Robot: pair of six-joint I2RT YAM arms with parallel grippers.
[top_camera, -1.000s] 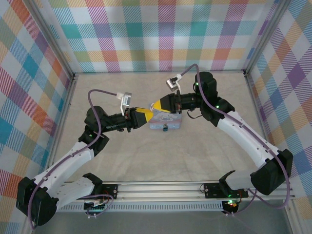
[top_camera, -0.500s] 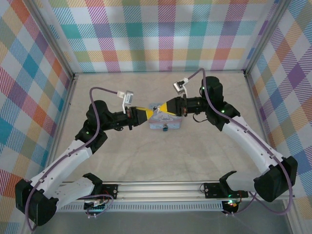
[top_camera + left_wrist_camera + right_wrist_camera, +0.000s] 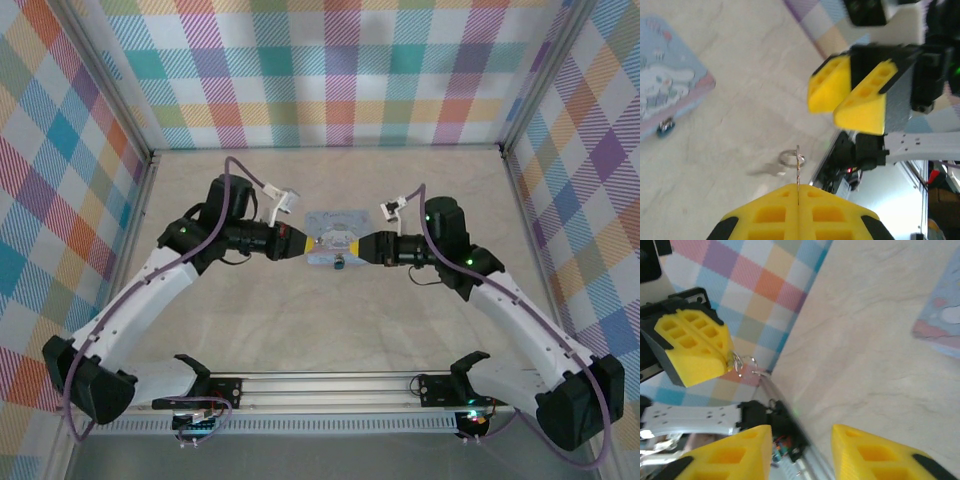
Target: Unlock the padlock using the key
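My left gripper (image 3: 798, 189) is squeezed shut on the one key (image 3: 798, 170). My right gripper (image 3: 800, 431) has its fingers apart and holds nothing. I count two grippers, one key, one padlock (image 3: 665, 127) and one blue tin (image 3: 662, 90). The key sticks straight out of my left fingertips, ring end first. It points right at my other gripper, close but apart. The tiny padlock sits at the middle of the tin's near edge. Wide open tabletop (image 3: 400, 320) lies near, left and right of the tin, up to the checked walls (image 3: 330, 70).
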